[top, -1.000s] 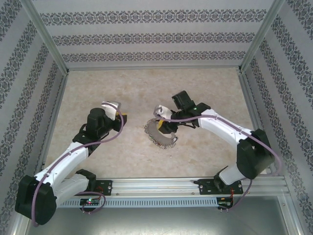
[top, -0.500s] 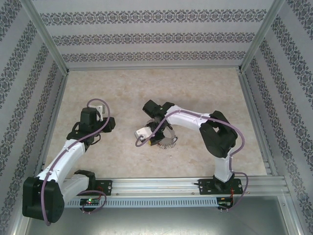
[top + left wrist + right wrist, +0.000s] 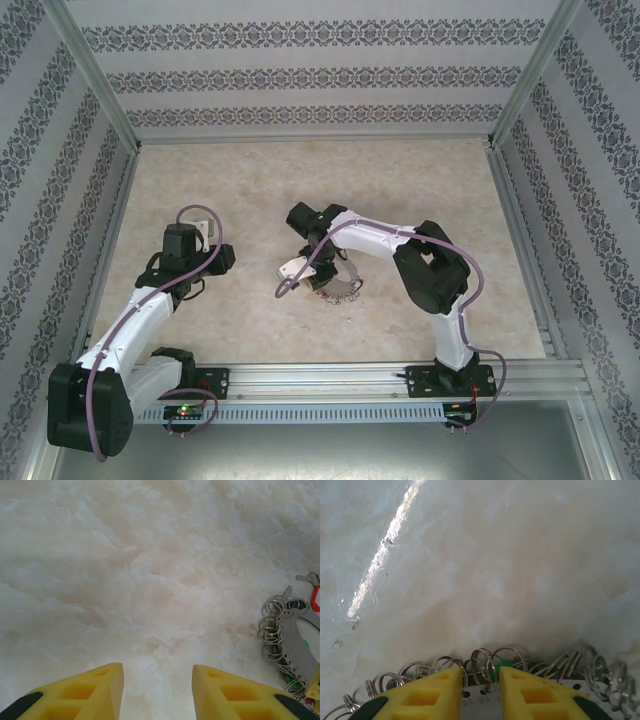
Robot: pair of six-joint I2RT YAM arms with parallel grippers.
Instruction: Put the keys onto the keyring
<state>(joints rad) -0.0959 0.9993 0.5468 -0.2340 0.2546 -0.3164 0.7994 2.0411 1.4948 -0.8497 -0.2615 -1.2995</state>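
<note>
The keyring [image 3: 338, 288] lies mid-table: a grey numbered metal band [image 3: 485, 697] strung with many small wire rings. My right gripper [image 3: 481, 677] is low over its edge. Its yellow fingers [image 3: 440, 690] stand a narrow gap apart, with one small ring and a green tag [image 3: 496, 670] between them, not visibly pinched. Off to the left of the ring, my left gripper [image 3: 157, 680] is open over bare table. In the left wrist view the keyring [image 3: 285, 640] is at the right edge, and a key [image 3: 304, 578] with a red tag [image 3: 315, 598] lies just beyond it.
Patterned walls and metal frame posts [image 3: 95, 75] enclose the pale marbled table [image 3: 400, 180] on three sides. The right arm [image 3: 430, 270] folds over the table's right half, its base on the front rail [image 3: 320, 380].
The right arm swung left and folded in, bringing its gripper down onto the keyring, jaws narrowing slightly. The left gripper drew back to the left, away from the ring.
</note>
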